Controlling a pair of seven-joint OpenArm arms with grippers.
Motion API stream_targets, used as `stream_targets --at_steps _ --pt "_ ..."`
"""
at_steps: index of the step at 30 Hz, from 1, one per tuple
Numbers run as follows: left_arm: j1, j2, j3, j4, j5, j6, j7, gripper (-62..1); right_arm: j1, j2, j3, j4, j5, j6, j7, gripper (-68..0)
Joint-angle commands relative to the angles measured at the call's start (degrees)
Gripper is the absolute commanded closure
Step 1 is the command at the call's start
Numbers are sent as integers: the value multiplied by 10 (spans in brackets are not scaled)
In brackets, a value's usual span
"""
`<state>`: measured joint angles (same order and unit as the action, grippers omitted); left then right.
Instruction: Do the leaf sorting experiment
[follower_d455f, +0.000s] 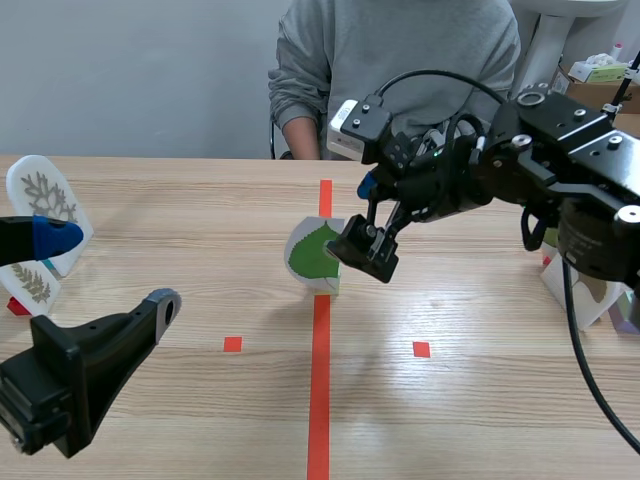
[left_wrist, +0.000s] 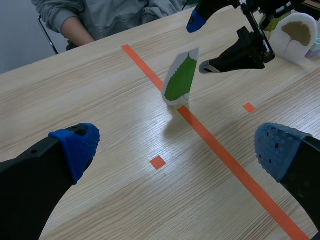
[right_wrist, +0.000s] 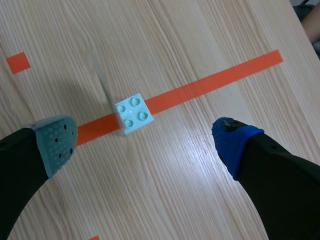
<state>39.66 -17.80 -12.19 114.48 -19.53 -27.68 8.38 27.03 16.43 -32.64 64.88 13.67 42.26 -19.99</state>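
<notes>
Green card (follower_d455f: 313, 255) stands upright just below your right gripper (right_wrist: 145, 144), fingers spread, holding nothing; left gripper (left_wrist: 177, 147), also spread, is far, at the left edge of the table (follower_d455f: 480, 400).

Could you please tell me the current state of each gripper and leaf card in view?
green leaf card, upright on its block, not gripped.
right gripper, open, fingers still short of that card.
left gripper, open, holding nothing.
grey leaf card, standing.
olive leaf card, standing.
brown leaf card, standing.

White card with serrated green leaf (follower_d455f: 312, 256), propped upright by a pale-blue studded brick (right_wrist: 133, 113) (astride the orange centre line); two more leaf cards (follower_d455f: 42, 195) at left.
</notes>
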Motion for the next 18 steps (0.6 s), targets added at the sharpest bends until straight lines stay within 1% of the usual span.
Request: stream_targets --at_steps 1,4,7,10,15,16,18 --pt "3 0 -3 7 -4 -1 -8 -623 8 -6 -5 -11 -8 5 17 -547" --pt "3 0 -3 7 -4 -1 -8 -623 8 -23 -9 -42 -40 5 50 -547" --pt "3 0 -3 7 -4 -1 -8 -623 8 -38 -9 -65 -62 5 77 -547" --pt "3 0 -3 7 -4 -1 -8 -623 8 -49 -9 -78 -75 5 101 -547" --pt "3 0 -3 7 -4 -1 -8 -623 8 -60 -9 -97 -85 5 122 -546" --pt "3 0 -3 7 -4 -1 -8 -623 8 -62 -9 -101 -85 5 126 -536" --pt "3 0 -3 7 -4 -1 -8 -623 7 -63 -9 -104 -85 4 131 -479"
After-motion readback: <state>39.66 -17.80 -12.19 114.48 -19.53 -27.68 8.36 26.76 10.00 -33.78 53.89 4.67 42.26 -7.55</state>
